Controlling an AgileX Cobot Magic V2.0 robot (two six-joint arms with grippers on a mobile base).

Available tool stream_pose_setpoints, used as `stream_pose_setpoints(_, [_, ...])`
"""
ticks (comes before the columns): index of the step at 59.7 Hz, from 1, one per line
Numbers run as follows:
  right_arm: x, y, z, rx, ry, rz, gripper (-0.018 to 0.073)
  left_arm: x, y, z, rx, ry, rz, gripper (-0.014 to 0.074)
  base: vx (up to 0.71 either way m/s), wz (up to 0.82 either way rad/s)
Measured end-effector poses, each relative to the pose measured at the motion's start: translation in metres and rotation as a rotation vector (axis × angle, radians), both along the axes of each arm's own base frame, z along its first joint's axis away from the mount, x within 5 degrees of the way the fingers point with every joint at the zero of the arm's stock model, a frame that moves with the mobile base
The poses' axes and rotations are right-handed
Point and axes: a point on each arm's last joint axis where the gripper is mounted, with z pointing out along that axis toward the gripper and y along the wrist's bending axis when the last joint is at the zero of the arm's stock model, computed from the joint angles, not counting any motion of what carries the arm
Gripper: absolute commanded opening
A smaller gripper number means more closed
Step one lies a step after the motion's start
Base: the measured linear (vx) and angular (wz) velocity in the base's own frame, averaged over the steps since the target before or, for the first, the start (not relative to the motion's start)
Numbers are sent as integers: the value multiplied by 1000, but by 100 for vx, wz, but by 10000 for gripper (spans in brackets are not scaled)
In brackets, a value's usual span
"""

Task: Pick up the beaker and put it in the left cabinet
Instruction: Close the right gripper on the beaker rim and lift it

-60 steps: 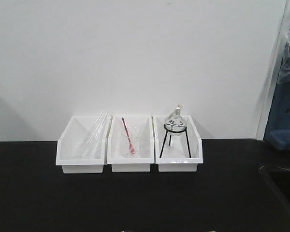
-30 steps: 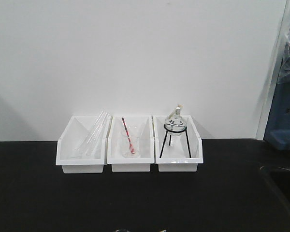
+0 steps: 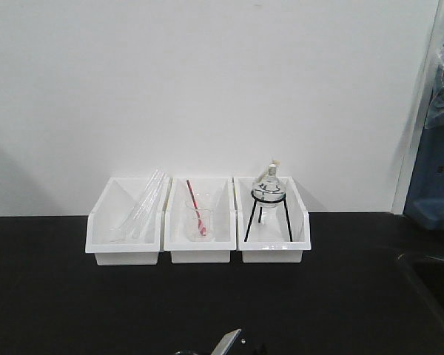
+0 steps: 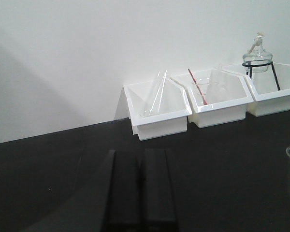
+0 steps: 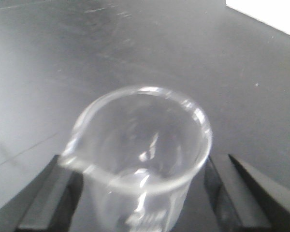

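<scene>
Lowered into front view, right hand (image 5: pixel 140 186) clasps clear, spouted beaker (image 5: pixel 141 140) between its fingers.

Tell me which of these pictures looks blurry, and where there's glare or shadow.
Right wrist view: the small clear glass beaker is blurred, with bright glare on its rim. Left wrist view: a broad grey shadow falls on the white wall. Front view: evenly lit, fairly sharp.

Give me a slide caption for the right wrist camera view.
Right gripper closed on a clear spouted beaker, black tabletop beneath.
</scene>
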Motion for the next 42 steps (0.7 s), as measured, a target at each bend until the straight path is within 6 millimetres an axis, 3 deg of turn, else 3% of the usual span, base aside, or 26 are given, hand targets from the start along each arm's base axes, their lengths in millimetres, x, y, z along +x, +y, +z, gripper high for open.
stream_pose_setpoints(24, [13, 9, -10, 18, 17, -5, 568, 0, 0, 0, 0, 0, 0, 1, 0, 0])
stream_pose_setpoints(35, [14, 9, -11, 24, 31, -9, 451, 0, 0, 0, 0, 0, 0, 1, 0, 0])
stream_pose_setpoints(42, [14, 10, -10, 34, 32, -9, 317, 0, 0, 0, 0, 0, 0, 1, 0, 0])
